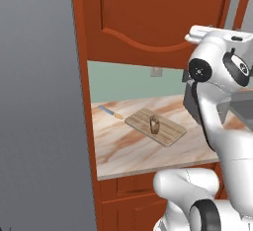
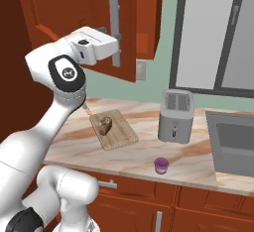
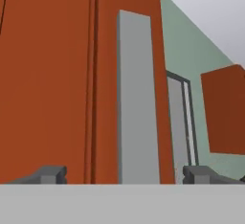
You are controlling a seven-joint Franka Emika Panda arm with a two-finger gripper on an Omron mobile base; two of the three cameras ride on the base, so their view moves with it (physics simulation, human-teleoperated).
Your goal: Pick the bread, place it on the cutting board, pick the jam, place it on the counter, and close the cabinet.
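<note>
We see our hand (image 3: pixel 124 174) raised against the cabinet (image 2: pixel 74 8) door, fingers spread wide and holding nothing, with the grey bar handle (image 3: pixel 138 98) straight ahead between the two tips. Far below the hand, the bread (image 2: pixel 104 123) stands on the cutting board (image 2: pixel 119 134) on the worktop (image 2: pixel 193 159), with the purple jam (image 2: pixel 161 165) near its front edge. We can read no label or writing anywhere.
</note>
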